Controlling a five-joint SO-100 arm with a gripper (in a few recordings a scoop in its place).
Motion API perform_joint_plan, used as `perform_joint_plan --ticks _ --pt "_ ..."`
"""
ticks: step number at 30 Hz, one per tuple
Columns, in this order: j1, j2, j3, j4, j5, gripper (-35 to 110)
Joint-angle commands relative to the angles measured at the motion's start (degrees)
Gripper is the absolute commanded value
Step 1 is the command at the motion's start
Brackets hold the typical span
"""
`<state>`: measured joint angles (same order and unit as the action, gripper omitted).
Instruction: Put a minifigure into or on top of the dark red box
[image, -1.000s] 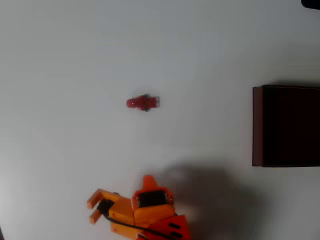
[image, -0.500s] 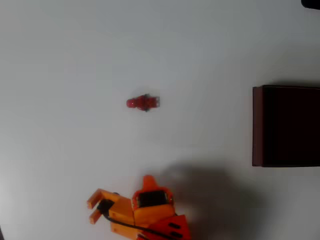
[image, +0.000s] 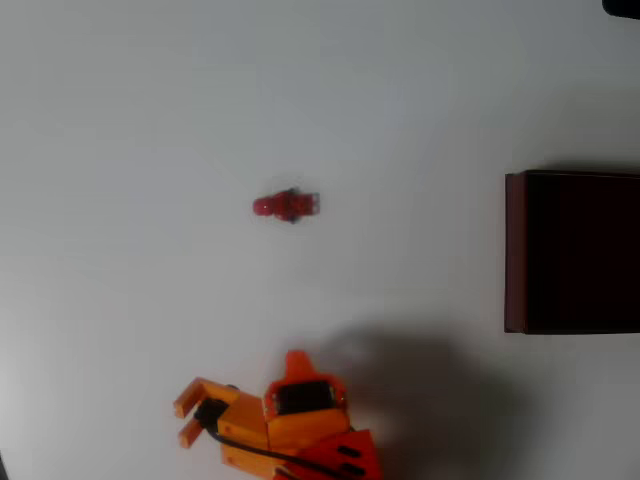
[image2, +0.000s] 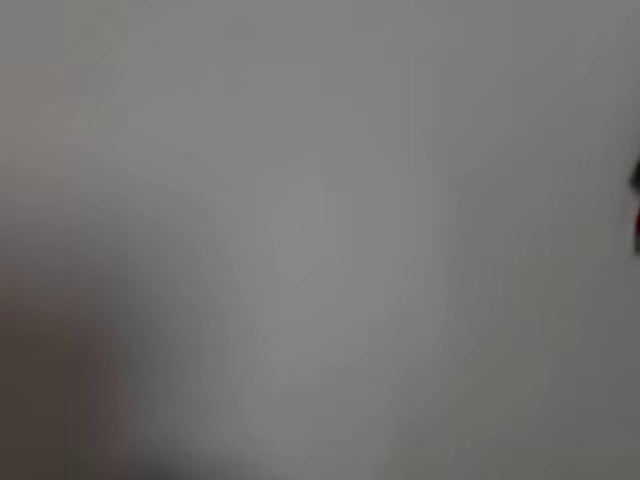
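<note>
In the overhead view the minifigure (image: 286, 205), tiny and bright red with a dark middle, lies flat on the white table (image: 130, 130), left of centre. The dark red box (image: 515, 250) stands at the right edge, its near-black inside facing up and partly cut off by the frame. My orange gripper (image: 183, 417) sits at the bottom, well below the figure and slightly left of it. Its two fingers point left and stand apart, with nothing between them. The wrist view is a grey blur with a dark-and-red speck (image2: 634, 205) at its right edge.
The arm casts a broad shadow (image: 430, 390) on the table, right of the gripper and below the box. A small dark object (image: 622, 6) cuts into the top right corner of the overhead view.
</note>
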<state>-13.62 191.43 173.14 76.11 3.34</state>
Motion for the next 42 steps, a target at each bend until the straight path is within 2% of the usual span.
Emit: perform_joint_plan --ticks 1,9,21,24,27,29,37,42 --pt "-0.7 0.3 -1.0 1.0 0.6 0" --pt "1.9 0.3 -1.0 1.0 2.9 0" --pt "0.9 0.4 -1.2 1.1 0.8 0" --pt "0.6 0.4 -2.5 1.1 2.3 5" --pt "-1.2 0.4 -7.3 1.9 9.2 6" --pt "-4.0 0.5 -11.2 3.0 7.6 9" --pt "-5.3 -0.3 -22.8 3.0 11.4 17" --pt "-3.9 -17.4 -35.9 3.3 10.8 20"
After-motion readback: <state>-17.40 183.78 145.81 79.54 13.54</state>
